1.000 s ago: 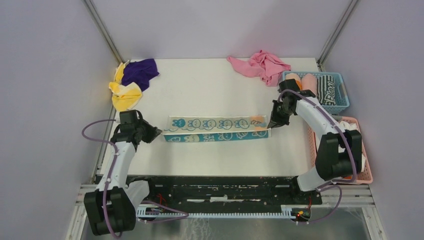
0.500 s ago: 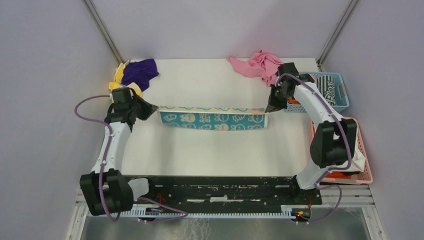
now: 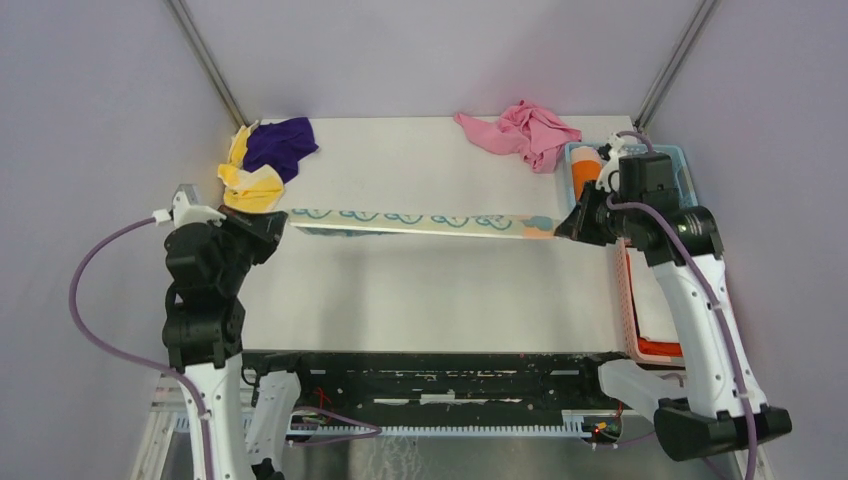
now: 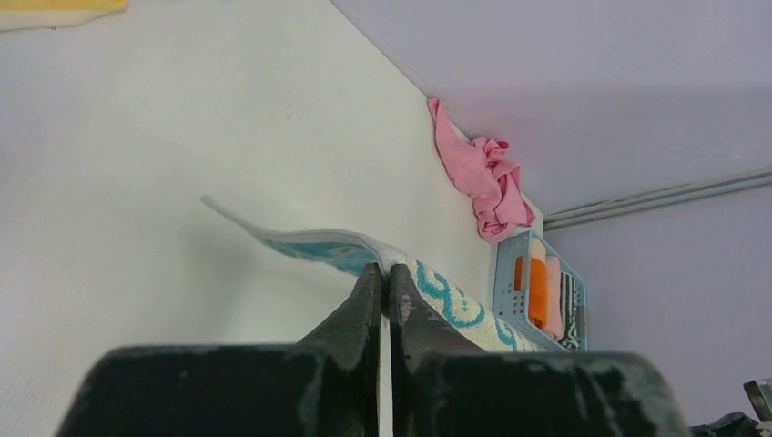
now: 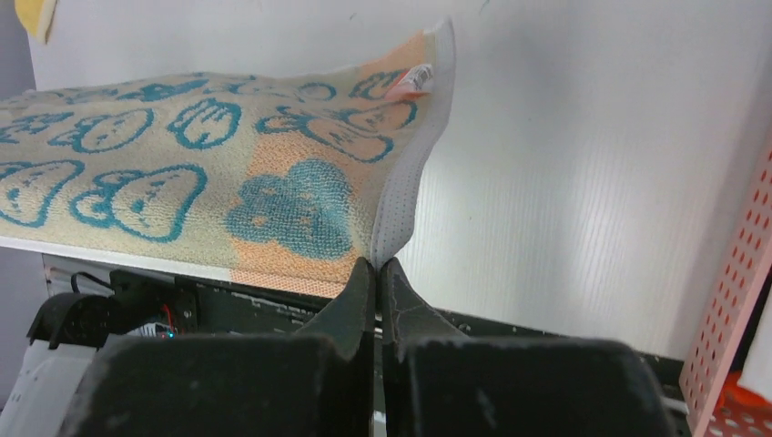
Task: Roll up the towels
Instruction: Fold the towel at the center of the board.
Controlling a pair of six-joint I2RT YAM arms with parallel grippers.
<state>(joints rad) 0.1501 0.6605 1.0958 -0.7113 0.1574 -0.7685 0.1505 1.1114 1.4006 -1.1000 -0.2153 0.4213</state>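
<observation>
The white bench (image 3: 420,300) is the biggest thing here. Above the middle of the bench hangs the long towel (image 3: 410,220) with blue faces on it. It is pulled out flat and tight, from the left side of the bench to the right side, and it looks lifted off the top.

A blue basket (image 3: 688,190) sits at the far right corner of the bench with rolled towels inside. A pink basket (image 3: 627,300) sits along the right edge. A pink towel (image 3: 520,130) lies in a heap at the far edge, and a purple and yellow heap (image 3: 262,160) lies at the far left corner.

The left end effector (image 3: 283,222) is pinched tight on one short end of the long towel. The right end effector (image 3: 562,230) is pinched tight on the other short end.

I think this towel is soft, light and floppy, and fuzzy, so not slippery. It would sag if one end let go. The short ends, near the corners, seem the best places to hold it.
</observation>
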